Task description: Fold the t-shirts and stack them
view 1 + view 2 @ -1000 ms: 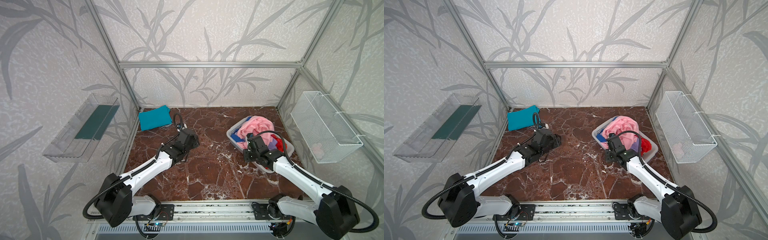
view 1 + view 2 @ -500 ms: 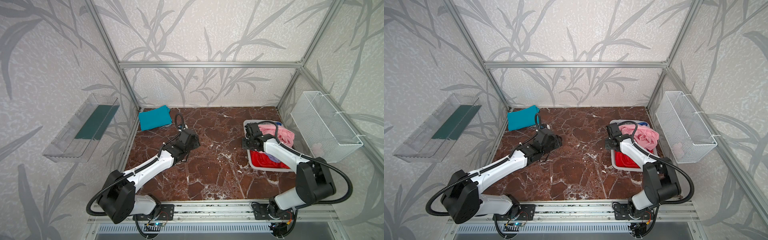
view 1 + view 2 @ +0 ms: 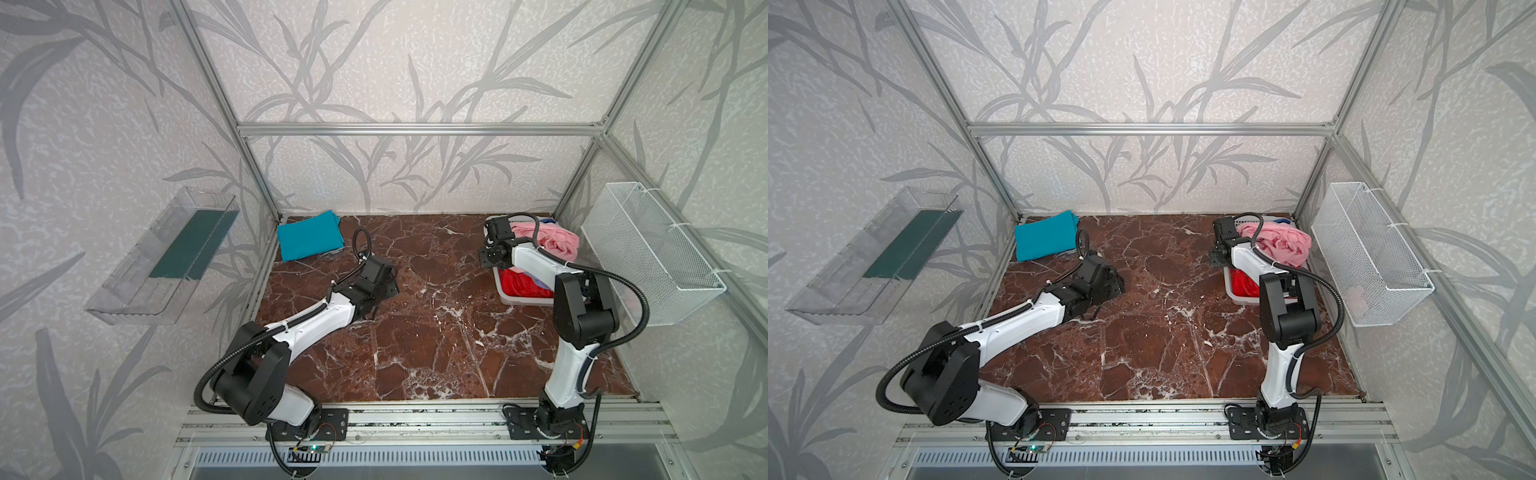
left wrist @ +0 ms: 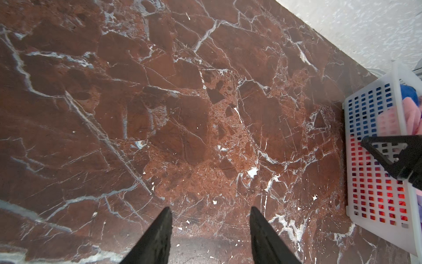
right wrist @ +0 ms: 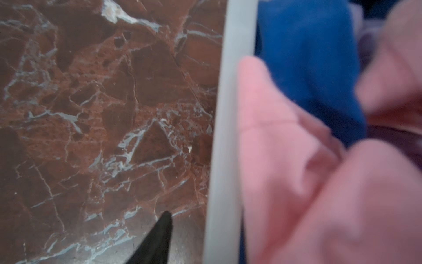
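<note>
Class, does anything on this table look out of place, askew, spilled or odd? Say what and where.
Nothing looks damaged or spilled. The one untidy spot is the white basket, far right: a crumpled pink t-shirt is heaped above its rim, over a red t-shirt. The teal t-shirt lies folded, far left.

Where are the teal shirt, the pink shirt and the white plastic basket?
teal shirt [image 3: 309, 235]: in a top view, its middle.
pink shirt [image 3: 559, 245]: in a top view, its bunched top.
white plastic basket [image 5: 226, 137]: right wrist view, its rim.
</note>
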Robot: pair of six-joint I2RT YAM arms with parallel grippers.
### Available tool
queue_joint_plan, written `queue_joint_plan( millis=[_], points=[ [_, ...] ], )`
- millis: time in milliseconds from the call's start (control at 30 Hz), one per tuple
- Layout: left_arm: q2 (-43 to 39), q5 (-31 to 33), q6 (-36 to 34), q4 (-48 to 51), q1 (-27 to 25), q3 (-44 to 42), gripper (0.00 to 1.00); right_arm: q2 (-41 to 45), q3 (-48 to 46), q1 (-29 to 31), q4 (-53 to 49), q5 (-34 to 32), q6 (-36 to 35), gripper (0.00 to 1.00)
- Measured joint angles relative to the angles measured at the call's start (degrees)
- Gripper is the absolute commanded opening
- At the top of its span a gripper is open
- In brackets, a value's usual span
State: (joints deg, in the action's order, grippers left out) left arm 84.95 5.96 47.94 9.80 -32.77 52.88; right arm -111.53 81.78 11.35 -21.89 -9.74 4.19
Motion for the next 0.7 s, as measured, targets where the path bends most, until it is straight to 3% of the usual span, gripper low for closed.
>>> queue_joint_plan(
  millis=[167, 500, 700],
  points=[
    [0.66, -0.76, -0.04, -0.48, 0.00, 0.33, 0.60, 2.12, 0.50, -0.28, 0.00, 0.59, -0.68, 0.85],
    [0.98, -1.62, -0.48, -1.03, 0.02, 0.33, 0.64, 14.71, -2.12, -3.82, 1.73, -3.21, -0.63, 0.87],
    [0.98, -1.64, -0.96, -1.16, 0.61, 0.33, 0.64, 14.60, -3.19, -6.12, 2.19, -6.78, -1.14, 0.88]
  ],
)
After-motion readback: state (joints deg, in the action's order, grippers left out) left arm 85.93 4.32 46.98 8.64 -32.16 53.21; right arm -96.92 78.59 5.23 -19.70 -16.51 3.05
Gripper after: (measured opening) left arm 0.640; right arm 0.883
